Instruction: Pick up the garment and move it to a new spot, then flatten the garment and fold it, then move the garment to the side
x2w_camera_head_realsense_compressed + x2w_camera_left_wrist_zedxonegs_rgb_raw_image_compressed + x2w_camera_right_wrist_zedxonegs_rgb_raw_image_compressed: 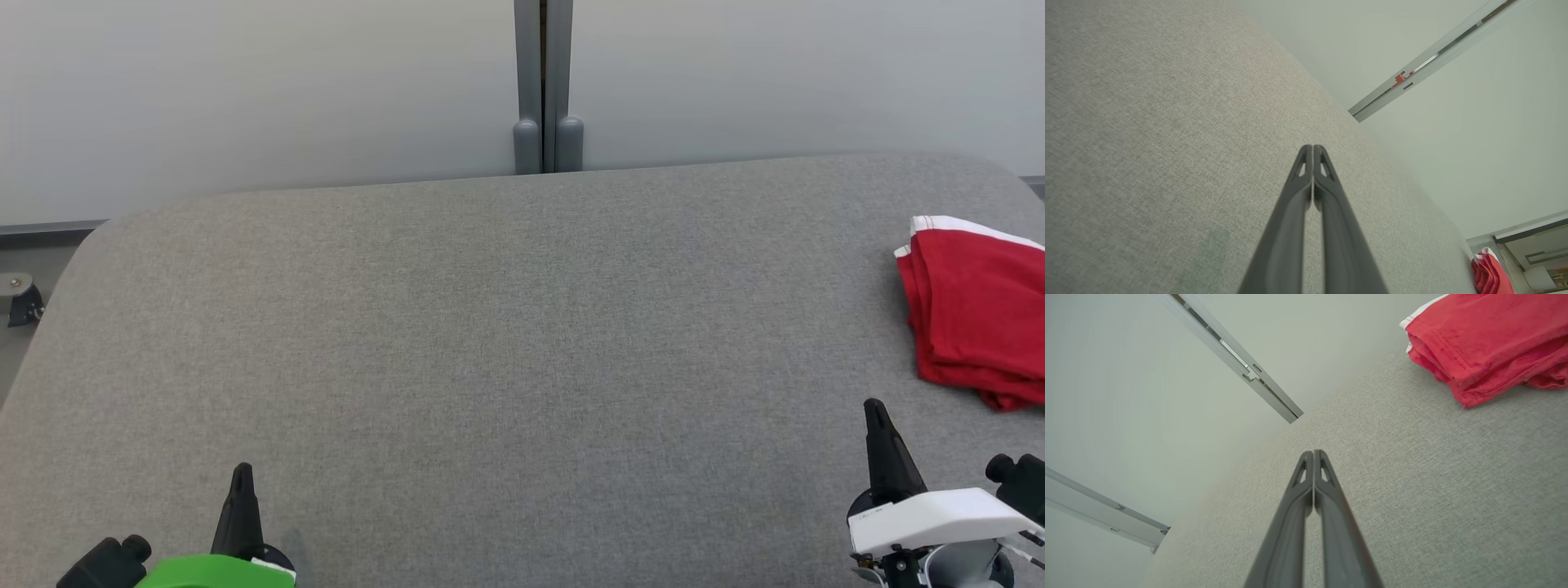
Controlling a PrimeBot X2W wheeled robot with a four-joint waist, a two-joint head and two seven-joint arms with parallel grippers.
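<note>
Pointing away from the robot across the padded table, both arms sit low at its near edge. The left gripper is at the near left above a green-cased wrist. Its two long dark fingers are pressed together along their length, tips meeting, with nothing between them. The right gripper is at the near right on a white-cased wrist, its fingers likewise pressed tight and pinching nothing. Each finger is smooth matte black and tapers to a narrow tip with a small slot-shaped cut-out near the end. Both seem to hover slightly above the cloth, though the angle makes contact hard to judge.

The garment lies at the table's right edge, beyond and to the right of the right gripper and well apart from the left one. It is red knit fabric folded into a thick stack of soft layers, with a white band along its far edge and a line of stitching near a hem. The tabletop is grey woven fabric with rounded corners. Behind it, a pale smooth wall is split by a grey metal post.
</note>
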